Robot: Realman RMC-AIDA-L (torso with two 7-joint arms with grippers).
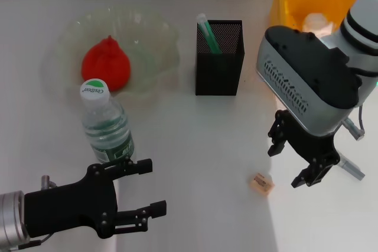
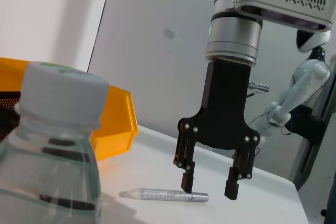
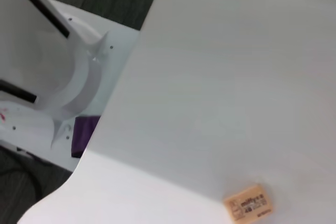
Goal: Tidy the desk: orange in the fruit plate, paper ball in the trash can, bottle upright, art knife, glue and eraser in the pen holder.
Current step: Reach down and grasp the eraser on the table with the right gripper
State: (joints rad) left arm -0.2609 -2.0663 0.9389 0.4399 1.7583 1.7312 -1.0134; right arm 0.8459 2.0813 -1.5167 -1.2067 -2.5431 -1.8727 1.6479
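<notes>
With your right tool point(image 1: 289, 157) released above the worktop point(image 1: 201, 163), shift it slightly left, centre its fingers over the eraser point(image 1: 261, 183), then descend.

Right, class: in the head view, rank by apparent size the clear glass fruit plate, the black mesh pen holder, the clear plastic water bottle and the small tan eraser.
1. Clear glass fruit plate, widest by far.
2 and 3. Black mesh pen holder and clear plastic water bottle: look alike, and the bottle stands nearer the camera, so unranked.
4. Small tan eraser, smallest.
</notes>
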